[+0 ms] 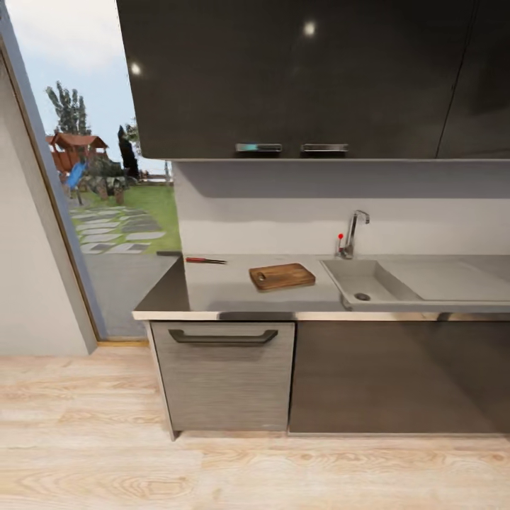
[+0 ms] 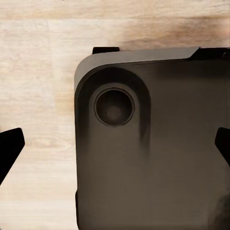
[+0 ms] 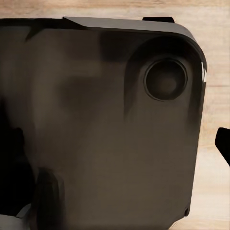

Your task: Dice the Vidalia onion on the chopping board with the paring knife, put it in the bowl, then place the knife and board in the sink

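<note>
The brown chopping board lies on the grey countertop, just left of the steel sink. A red-handled paring knife rests further left, near the back wall. The Vidalia onion and the bowl are out of view. The sink's drain shows, and the tap with its red knob stands behind the basin. My left gripper hangs open above the robot's dark base and the floor. My right gripper hangs over the base too, with one fingertip at the view's edge.
Dark upper cabinets overhang the counter. Below it are a drawer with a bar handle and dark cabinet doors. A tall glass opening onto a garden is at the left. Light wood floor lies between me and the counter.
</note>
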Motion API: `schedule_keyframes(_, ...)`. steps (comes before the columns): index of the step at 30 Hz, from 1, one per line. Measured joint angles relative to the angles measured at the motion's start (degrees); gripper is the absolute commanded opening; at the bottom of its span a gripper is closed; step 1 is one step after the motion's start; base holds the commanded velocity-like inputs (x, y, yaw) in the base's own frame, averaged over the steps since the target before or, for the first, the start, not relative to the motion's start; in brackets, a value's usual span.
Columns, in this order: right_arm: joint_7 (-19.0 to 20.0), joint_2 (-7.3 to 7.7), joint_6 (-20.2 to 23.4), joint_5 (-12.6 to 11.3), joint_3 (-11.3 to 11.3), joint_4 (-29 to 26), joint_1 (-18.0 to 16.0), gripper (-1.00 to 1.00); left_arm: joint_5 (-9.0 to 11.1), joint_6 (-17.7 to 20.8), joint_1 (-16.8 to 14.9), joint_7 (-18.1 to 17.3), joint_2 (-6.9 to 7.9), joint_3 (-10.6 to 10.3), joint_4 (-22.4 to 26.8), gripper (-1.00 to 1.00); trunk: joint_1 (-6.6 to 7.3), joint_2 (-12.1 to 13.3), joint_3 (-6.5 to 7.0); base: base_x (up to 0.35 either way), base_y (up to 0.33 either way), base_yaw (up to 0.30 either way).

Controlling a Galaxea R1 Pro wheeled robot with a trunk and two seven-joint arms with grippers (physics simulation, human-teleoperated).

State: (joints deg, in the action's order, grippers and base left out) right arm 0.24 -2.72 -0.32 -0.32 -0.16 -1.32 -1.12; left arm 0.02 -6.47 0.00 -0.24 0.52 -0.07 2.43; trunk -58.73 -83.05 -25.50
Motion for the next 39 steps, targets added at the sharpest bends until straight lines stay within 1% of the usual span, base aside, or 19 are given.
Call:
schedule_keyframes(14, 0.0, 0.0, 0.0, 0.0, -0.01, 0.0, 0.0, 1.0, 0.01, 0.01, 0.0, -0.02, 0.0, 0.0, 0.0, 1.0, 0.0, 0.0, 0.0, 0.0, 0.287, -0.089)
schedule_keyframes(39, 0.01, 0.0, 0.0, 0.08, 0.0, -0.01, 0.01, 1.0, -0.09, 0.01, 0.0, -0.06, 0.09, -0.01, -0.08, 1.0, 0.0, 0.0, 0.0, 0.0, 0.287, -0.147)
